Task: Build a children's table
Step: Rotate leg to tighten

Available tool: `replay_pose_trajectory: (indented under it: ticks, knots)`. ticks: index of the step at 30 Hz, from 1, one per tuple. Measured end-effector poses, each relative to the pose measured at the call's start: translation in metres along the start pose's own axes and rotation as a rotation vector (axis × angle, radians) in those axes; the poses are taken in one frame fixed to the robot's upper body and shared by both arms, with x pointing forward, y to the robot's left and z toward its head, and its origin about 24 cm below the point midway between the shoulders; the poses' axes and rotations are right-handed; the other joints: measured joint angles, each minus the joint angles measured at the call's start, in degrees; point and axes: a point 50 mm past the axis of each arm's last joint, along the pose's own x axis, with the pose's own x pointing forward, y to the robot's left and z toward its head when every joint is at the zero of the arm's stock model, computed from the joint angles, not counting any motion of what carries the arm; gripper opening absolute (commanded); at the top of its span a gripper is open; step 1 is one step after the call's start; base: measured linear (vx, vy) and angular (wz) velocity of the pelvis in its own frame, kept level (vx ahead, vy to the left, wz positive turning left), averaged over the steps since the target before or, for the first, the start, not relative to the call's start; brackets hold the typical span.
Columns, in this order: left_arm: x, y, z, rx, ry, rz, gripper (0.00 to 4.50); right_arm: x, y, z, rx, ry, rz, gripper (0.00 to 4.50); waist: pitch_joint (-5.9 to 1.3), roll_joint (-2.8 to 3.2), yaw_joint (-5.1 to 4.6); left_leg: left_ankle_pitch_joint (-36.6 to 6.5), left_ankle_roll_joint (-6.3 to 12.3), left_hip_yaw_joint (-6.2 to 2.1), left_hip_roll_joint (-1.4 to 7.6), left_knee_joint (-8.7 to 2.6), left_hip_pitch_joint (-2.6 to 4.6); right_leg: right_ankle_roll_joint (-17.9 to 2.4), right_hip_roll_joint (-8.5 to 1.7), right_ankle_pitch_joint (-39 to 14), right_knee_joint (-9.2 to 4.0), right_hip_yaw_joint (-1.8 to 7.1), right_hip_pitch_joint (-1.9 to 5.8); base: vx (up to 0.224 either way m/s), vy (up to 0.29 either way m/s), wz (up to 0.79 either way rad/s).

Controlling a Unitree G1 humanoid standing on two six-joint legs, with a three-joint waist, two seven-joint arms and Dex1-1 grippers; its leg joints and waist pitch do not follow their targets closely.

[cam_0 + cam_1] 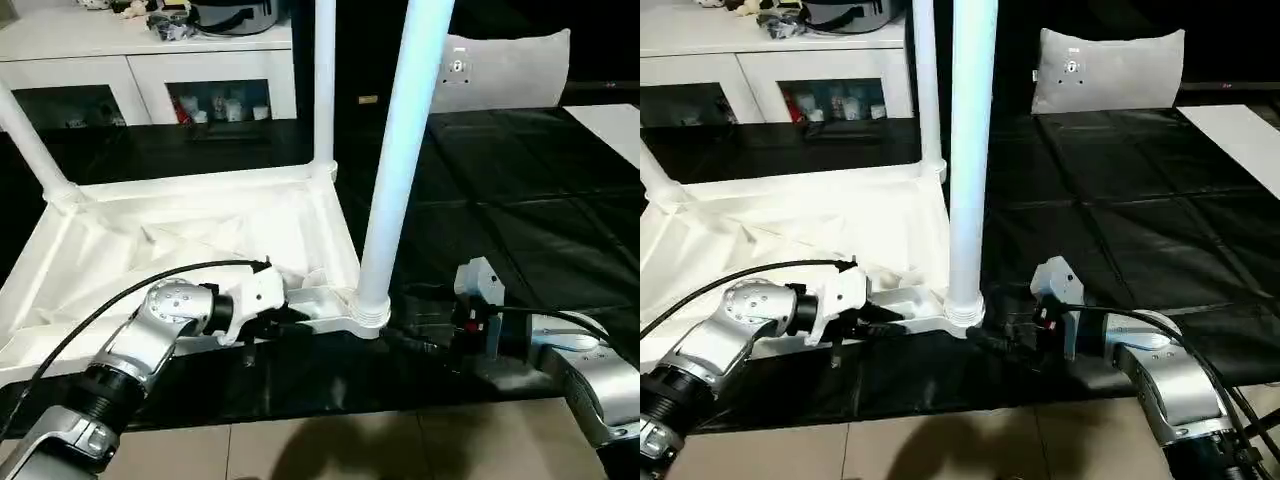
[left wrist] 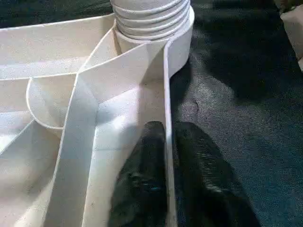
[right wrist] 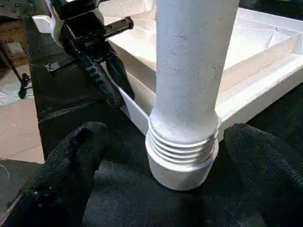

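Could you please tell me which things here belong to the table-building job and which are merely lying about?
Belonging to the job:
- table top, upside down
- near leg in its corner socket
- left claw, pinching the top's rim
- right claw, open around the leg's base

Lying about:
- white cabinet
- pillow

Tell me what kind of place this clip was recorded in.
Probably an indoor room set up as a home-like test space: a white cabinet with glass doors holding small items, a grey pillow, and a tiled floor beside the black-covered work surface where the upturned table lies.
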Motion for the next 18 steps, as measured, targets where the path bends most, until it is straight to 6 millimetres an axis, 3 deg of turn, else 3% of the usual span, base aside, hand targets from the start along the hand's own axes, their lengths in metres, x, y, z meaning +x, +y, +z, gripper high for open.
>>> replay_pose_trajectory:
  ticks: [2, 11, 15, 18]
  knots:
    - [0.000, 0.000, 0.000, -0.001, 0.000, 0.001, 0.08, 0.000, -0.001, 0.000, -0.002, 0.005, -0.005, 4.50, -0.01, 0.01, 0.00, 0.00, 0.00, 0.01, 0.00, -0.01, 0.01, 0.00, 0.00, 0.00, 0.00, 0.00, 0.00, 0.000, 0.000, 0.00]
    - [-0.003, 0.000, 0.000, -0.011, -0.016, -0.039, 0.03, 0.007, -0.014, 0.008, -0.063, 0.006, 0.007, 4.50, 0.01, -0.01, -0.18, -0.01, 0.00, 0.06, 0.02, -0.03, 0.01, 0.00, 0.01, 0.00, 0.01, 0.01, -0.04, 0.000, 0.000, 0.00]
    - [-0.003, -0.006, 0.002, 0.031, -0.006, -0.113, 0.01, 0.011, -0.018, 0.011, -0.056, 0.022, 0.091, 4.31, 0.06, -0.11, 0.17, -0.02, 0.01, 0.06, 0.04, -0.13, -0.12, -0.02, 0.01, -0.04, 0.04, 0.01, -0.14, 0.000, 0.000, 0.00]
    - [0.000, -0.011, 0.006, 0.071, -0.002, -0.174, 0.00, 0.015, -0.016, 0.015, -0.040, 0.018, 0.190, 4.03, 0.09, -0.22, 1.20, -0.02, 0.03, 0.06, 0.03, -0.12, -0.17, -0.08, -0.01, -0.06, 0.06, 0.01, -0.16, 0.000, 0.000, 0.00]
